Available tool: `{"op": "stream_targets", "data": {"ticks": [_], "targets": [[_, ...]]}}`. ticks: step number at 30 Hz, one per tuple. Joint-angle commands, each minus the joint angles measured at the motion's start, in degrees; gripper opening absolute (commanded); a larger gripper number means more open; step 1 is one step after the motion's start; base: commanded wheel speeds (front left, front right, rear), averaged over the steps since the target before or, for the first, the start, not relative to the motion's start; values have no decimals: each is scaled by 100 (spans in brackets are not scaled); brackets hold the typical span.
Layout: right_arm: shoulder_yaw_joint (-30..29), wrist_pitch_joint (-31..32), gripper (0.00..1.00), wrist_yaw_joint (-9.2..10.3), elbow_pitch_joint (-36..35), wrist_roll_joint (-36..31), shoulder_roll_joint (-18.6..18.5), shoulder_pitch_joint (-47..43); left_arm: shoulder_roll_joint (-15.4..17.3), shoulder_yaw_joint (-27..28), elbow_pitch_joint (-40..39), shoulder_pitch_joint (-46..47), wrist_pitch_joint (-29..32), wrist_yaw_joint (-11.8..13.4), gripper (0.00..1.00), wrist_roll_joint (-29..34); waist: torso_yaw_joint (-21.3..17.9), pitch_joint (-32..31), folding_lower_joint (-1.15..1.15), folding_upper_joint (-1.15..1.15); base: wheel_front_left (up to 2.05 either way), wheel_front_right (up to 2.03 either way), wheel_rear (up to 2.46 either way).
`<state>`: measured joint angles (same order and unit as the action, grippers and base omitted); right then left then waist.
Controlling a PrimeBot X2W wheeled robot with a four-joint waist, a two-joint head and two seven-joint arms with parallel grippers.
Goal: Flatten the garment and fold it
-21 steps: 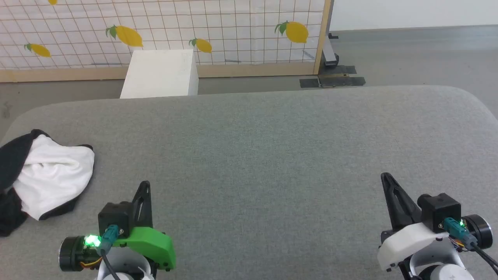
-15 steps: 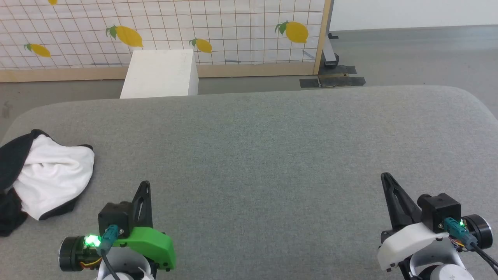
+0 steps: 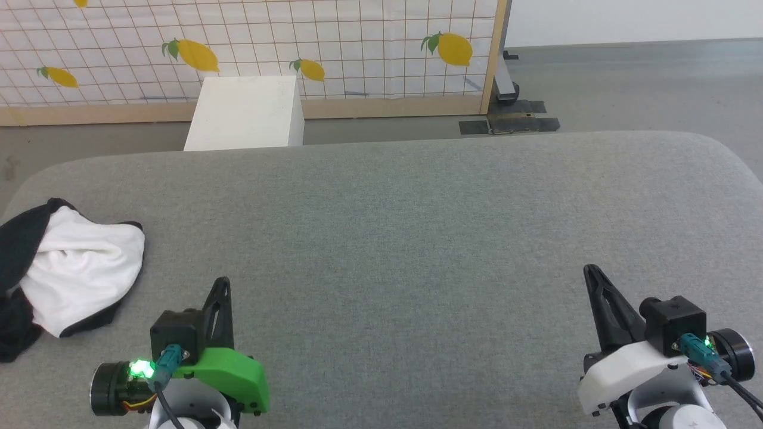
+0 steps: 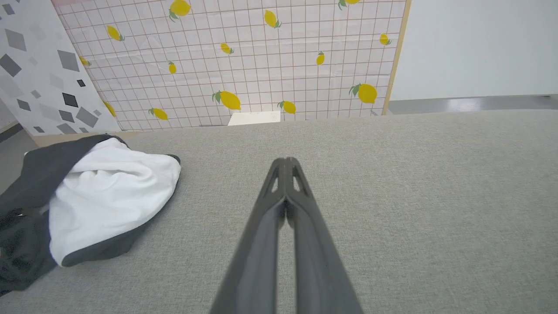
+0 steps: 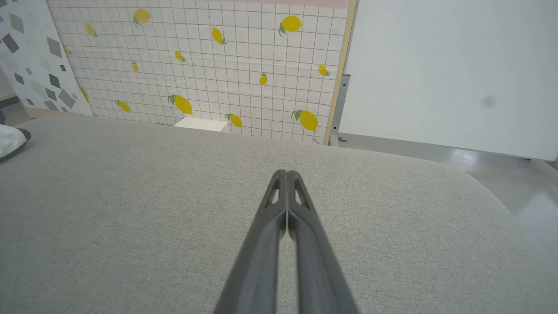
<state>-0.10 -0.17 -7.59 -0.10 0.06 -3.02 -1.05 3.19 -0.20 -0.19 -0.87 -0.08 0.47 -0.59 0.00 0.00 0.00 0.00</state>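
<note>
1. while the head view looks down over a wide grey padded surface [image 3: 417, 226], the garment [image 3: 83, 268] lies in a crumpled heap at that surface's far left edge, white cloth uppermost with black cloth along its left and lower sides. the left gripper [image 3: 222, 285] sits at the lower left, near the garment but apart from it, and its two dark fingers read as a single blade, pressed together. the right gripper [image 3: 590, 271] sits at the lower right, well apart from the garment, fingers likewise together. beyond the surface stand a white box [image 3: 244, 113] and a lemon-print screen [image 3: 357, 47].

2. left wrist view: the left gripper [image 4: 285, 162] points across the grey padded surface [image 4: 414, 196], its fingertips touching each other and holding nothing. the garment [image 4: 109, 196] lies to the left of the fingers, bunched up, a white mound with dark cloth under and beside it. a speckled panel [image 4: 35, 65] stands at the upper left beside the lemon-print screen [image 4: 261, 65].

3. right wrist view: the right gripper [image 5: 287, 174] is closed tip to tip over bare grey cloth, holding nothing. a small corner of the garment [image 5: 8, 139] shows at the far left edge. a white wall [image 5: 436, 65] stands to the right of the screen.
</note>
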Motion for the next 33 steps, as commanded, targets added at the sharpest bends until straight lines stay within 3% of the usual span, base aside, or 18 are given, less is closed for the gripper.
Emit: {"op": "stream_targets", "data": {"ticks": [1,6,7,33], "targets": [[10,17,0,10,10,-6,14,105,-32,20,19,87,8,-47,0,59,0,0,0,0,0,0,0],[10,17,0,10,10,-6,14,105,-32,20,19,87,8,-47,0,59,0,0,0,0,0,0,0],[-3,-3,100,0,-1,2,0,-1,0,1,-1,0,-3,0,100,-1,0,0,0,0,0,0,0],[-332,-266,100,2,-99,120,2,-101,-5,-96,-172,-92,-267,28,100,-91,69,27,0,0,0,0,0]]}}
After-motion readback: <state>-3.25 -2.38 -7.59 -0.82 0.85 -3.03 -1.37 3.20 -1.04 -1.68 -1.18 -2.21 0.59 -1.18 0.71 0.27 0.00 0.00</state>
